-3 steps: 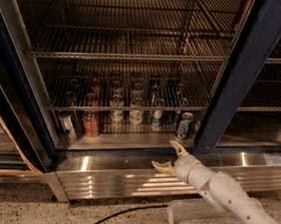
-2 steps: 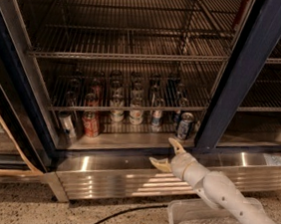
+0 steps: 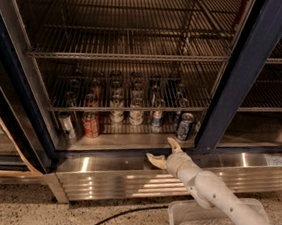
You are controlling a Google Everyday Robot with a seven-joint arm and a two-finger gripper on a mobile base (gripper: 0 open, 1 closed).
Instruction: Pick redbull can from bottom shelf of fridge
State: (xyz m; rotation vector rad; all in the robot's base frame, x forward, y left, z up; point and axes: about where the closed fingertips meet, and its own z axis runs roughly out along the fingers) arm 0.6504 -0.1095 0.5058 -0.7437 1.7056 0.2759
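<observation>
near the redbull can [image 3: 184, 126] hovers the gripper [image 3: 160, 148], other cans [image 3: 136, 115] alongside.

Slim blue-and-silver can [image 3: 185, 126], upright, stood at the right end of the pale metal bottom shelf [image 3: 123, 141], inside the dark-framed fridge [image 3: 246, 70], gripper [image 3: 164, 152] hung just in front and below it, fingers spread.
</observation>
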